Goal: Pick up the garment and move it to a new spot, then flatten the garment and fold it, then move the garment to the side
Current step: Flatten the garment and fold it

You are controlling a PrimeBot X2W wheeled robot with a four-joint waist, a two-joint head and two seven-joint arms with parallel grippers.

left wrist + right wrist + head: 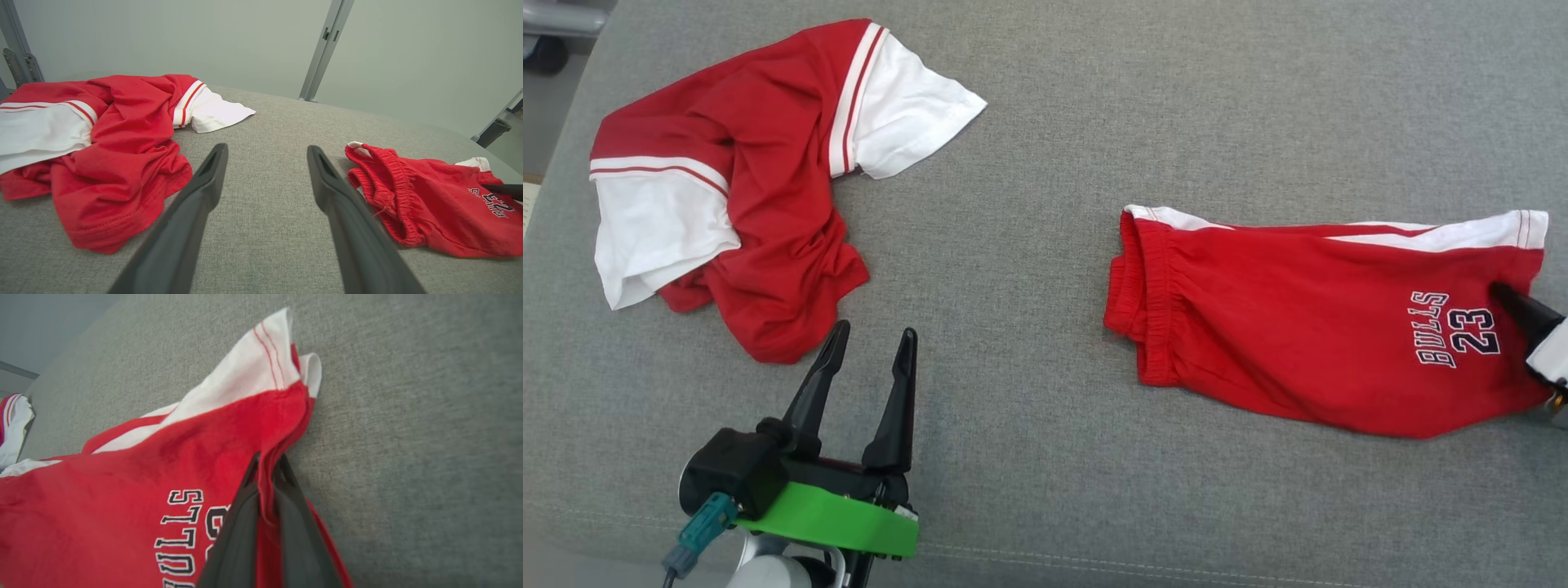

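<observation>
Shorts (1307, 327): red, right of frame, lying flat on the grey cushion (1045, 122), apparently already folded leg on leg; the move aside likely remains.
Right gripper (267, 459): closed tight on the hem.
Left gripper (874, 331): lower left, spread wide, empty.
Shirt (760, 188): crumpled, upper left, well apart, no hindrance.

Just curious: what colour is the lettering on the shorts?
The lettering is white and near-black on the red shorts; clearest in the head view.

Open cushion (1013, 286) between shirt (768, 204) and shorts (1298, 327)
</observation>
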